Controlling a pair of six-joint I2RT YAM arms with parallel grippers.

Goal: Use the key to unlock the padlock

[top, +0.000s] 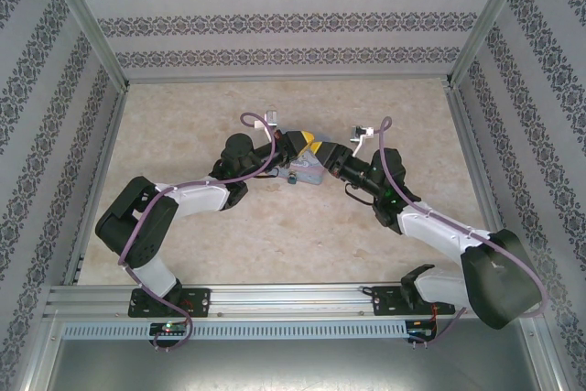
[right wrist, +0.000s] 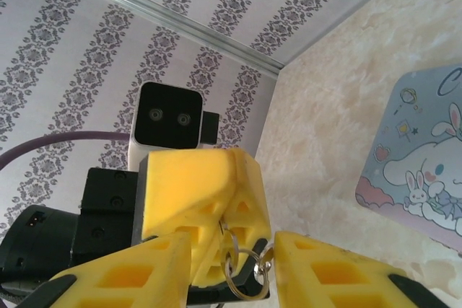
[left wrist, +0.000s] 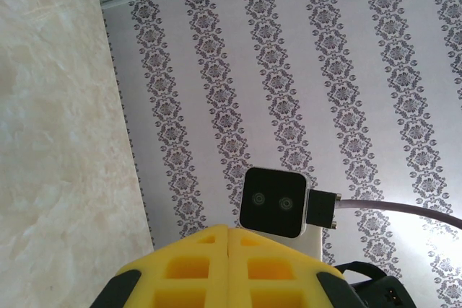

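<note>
Straddling a little bunch of thin metal rings [right wrist: 244, 279] with the right gripper [right wrist: 232, 247], yellow fingers [right wrist: 332, 272] apart, a gap on either side, nothing clamped yet. Dangling from the pinched-together left gripper [right wrist: 216, 214], those rings, nipped right at the seam between its tips, both arms nose to nose over the middle of the table [top: 275, 244]. Probably the key end of things, but no telling: key blade too small or hidden to pick out, but a small blue padlock body to be made out at the near edge of the cartoon tin. Lying flat on the table near the meeting point, pale-blue cartoon tin [right wrist: 426, 171], untouched. Judging progress: early going, rings held up and presented, but no key in any keyhole, no shackle seen sprung, so lining up, inserting and turning all to come.
</note>
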